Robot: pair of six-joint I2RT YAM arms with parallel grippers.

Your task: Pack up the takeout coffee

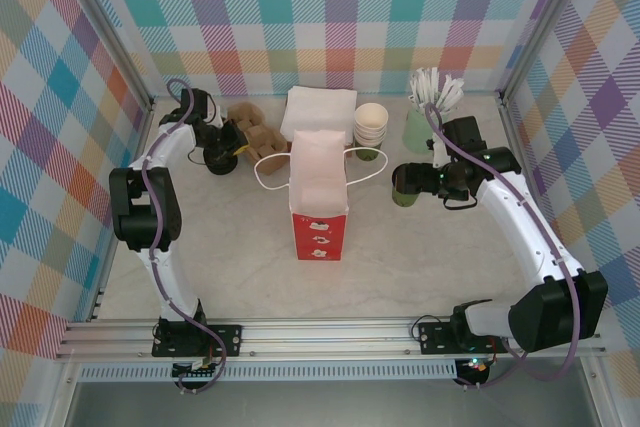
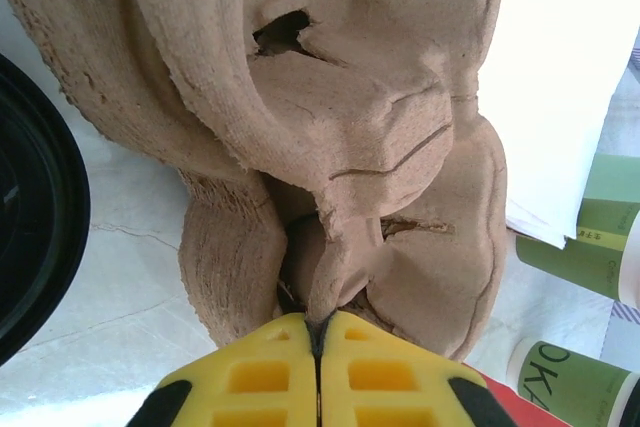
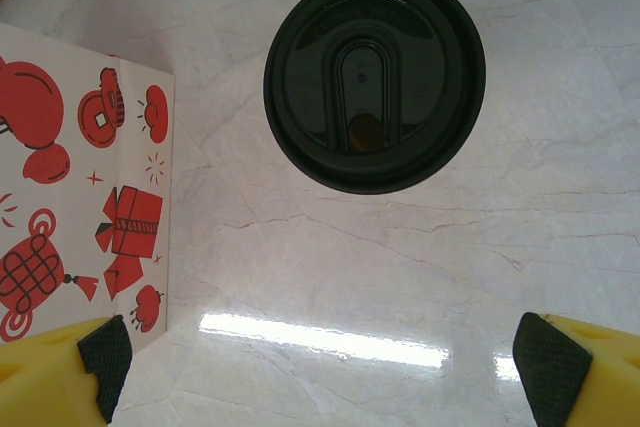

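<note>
From above, we see the coffee (image 1: 406, 187) right of the bag (image 1: 319, 197), beside the right gripper (image 1: 428, 179). The wrist views add more — right jaws stand wide before its black lid (image 3: 375, 77); the left gripper (image 2: 318, 332) pinches a pulp carrier (image 2: 380, 127).

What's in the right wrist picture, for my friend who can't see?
A round black lid, seen from above, with pale marble table around it. A white bag with red drawings is at left, and yellow fingers stand wide apart in the bottom corners.
</note>
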